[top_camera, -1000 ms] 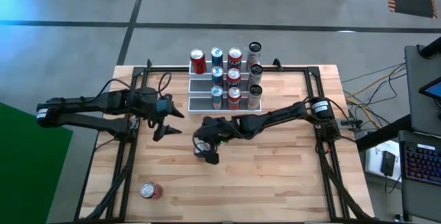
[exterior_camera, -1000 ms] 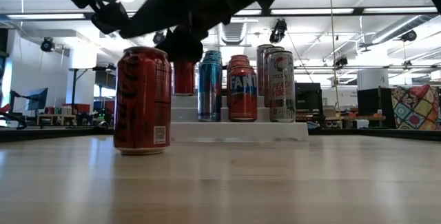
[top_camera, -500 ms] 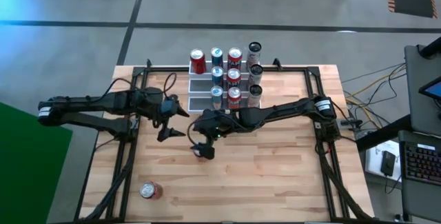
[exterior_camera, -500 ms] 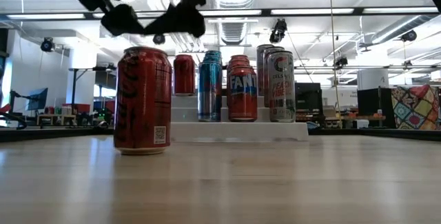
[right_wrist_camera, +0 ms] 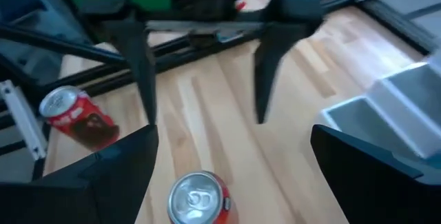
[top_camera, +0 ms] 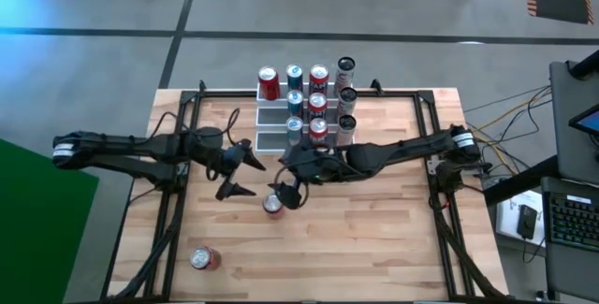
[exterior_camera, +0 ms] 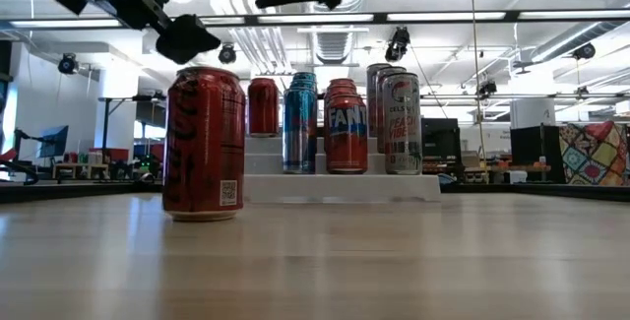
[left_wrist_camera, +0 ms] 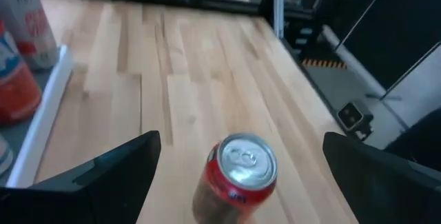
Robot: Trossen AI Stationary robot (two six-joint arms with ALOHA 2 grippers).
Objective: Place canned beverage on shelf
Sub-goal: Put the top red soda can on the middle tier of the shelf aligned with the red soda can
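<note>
high: red can upright — low: hidden | second can

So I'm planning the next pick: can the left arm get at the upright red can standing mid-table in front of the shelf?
Probably yes. The left gripper is open and beside the upright red can, with bare table between. The open right gripper hovers close over it and could crowd the approach.
</note>
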